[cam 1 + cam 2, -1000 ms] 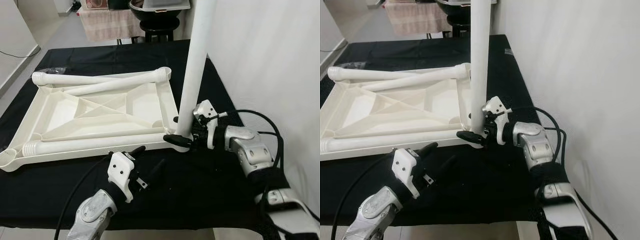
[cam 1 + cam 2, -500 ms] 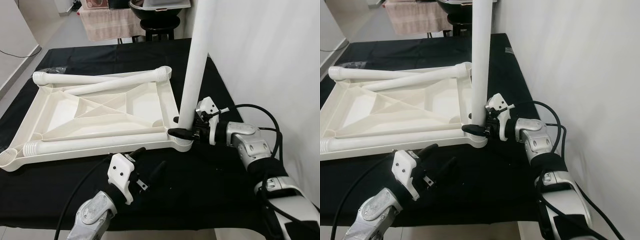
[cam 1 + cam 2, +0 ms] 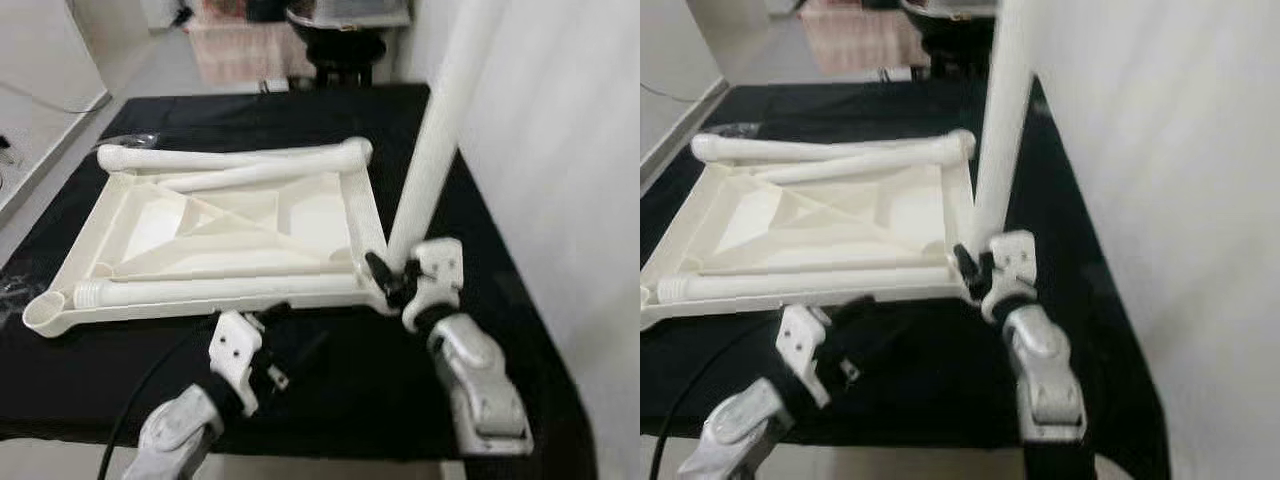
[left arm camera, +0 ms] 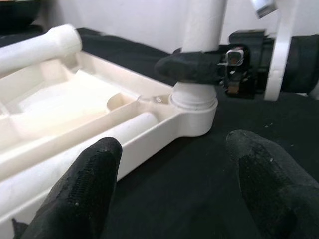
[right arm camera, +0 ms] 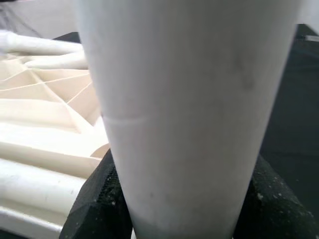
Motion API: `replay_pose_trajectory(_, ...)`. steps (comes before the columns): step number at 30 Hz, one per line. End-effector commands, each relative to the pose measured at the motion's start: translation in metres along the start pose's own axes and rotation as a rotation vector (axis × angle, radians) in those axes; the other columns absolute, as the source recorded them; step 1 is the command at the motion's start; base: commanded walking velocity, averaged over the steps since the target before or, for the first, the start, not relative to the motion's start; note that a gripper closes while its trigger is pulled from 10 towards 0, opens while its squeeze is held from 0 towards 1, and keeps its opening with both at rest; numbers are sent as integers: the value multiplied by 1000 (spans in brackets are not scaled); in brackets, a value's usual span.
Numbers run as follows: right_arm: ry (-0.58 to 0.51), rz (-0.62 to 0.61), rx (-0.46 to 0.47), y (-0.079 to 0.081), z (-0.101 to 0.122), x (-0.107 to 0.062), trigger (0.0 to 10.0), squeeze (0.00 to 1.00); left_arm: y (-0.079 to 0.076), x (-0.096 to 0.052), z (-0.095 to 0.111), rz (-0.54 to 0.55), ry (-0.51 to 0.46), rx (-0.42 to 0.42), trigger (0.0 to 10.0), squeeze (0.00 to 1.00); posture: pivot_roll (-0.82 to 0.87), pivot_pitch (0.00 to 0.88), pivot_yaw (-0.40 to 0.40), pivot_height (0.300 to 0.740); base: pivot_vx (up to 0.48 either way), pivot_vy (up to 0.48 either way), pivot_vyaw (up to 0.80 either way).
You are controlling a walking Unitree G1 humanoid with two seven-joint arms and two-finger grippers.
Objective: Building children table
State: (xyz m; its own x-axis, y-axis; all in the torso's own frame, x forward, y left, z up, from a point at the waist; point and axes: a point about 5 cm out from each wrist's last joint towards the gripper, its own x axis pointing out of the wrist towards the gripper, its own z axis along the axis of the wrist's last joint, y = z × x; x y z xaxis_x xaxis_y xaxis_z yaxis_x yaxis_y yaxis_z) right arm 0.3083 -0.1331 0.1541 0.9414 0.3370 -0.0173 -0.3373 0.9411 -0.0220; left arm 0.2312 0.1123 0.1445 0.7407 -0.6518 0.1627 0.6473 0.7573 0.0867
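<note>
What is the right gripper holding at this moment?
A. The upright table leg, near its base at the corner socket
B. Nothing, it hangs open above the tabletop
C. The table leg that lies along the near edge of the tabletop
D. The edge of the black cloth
A: the right gripper is closed around the upright table leg just above the corner socket of the upside-down tabletop; the right wrist view shows its fingers on both sides of the leg.

Before you, the upturned tabletop [image 3: 230, 225] lies on the cloth-covered table [image 3: 330, 380]. Three loose legs [image 3: 200, 291] rest in it. One upright leg [image 3: 425, 180] stands in its near-right corner socket [image 4: 193, 107].
</note>
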Motion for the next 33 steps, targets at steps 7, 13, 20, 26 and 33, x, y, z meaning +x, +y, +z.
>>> replay_pose_trajectory(7,176,124,51,16,-29,-7,10000,0,0,0,-6,17,15,6,10000,0,-40,154,40,740,0,0,0)
replay_pose_trajectory(13,42,380,-27,16,6,5,10000,1000,-1,2,-7,11,13,3,10000,0,-35,153,42,740,0,0,0)
replay_pose_trajectory(20,36,595,-145,-17,35,34,10000,0,-4,6,-6,10,3,-2,10000,0,-25,154,25,740,0,0,0)
replay_pose_trajectory(26,44,662,-90,-21,38,41,1725,0,-6,8,-5,15,-4,-2,10000,0,-19,158,13,740,0,0,0)
replay_pose_trajectory(33,58,713,-89,-25,33,46,0,0,-9,8,-4,13,-11,-6,10000,0,-18,168,12,740,0,0,0)
